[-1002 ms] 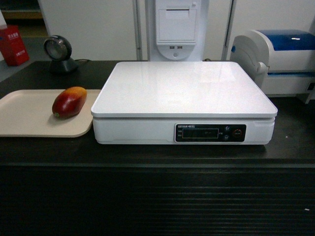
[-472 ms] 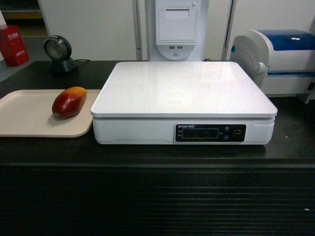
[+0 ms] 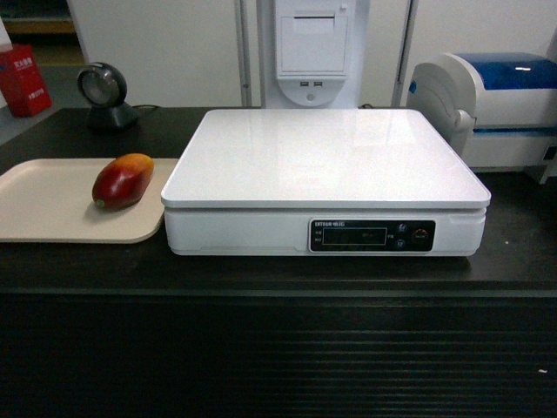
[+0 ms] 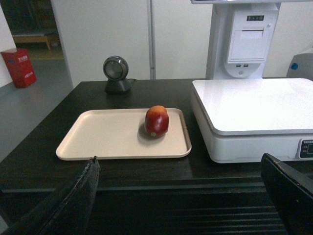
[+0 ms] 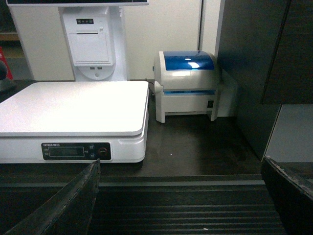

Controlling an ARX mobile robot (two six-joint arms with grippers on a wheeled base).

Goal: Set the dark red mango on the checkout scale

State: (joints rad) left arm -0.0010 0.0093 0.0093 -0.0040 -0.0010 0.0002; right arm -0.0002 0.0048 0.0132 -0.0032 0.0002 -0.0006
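From the head camera we see the mango (image 3: 123, 180) lying on the beige tray (image 3: 52, 209), just left of the scale (image 3: 325, 183) on the checkout (image 3: 278, 348) — neither gripper shows here. The left wrist view adds our left gripper (image 4: 181, 196), fingers (image 4: 73, 200) spread wide and holding nothing, short of the counter's edge. The right wrist view shows the right gripper (image 5: 181, 196) likewise spread — and the printer (image 5: 189, 84) beside the scale, but no mango.
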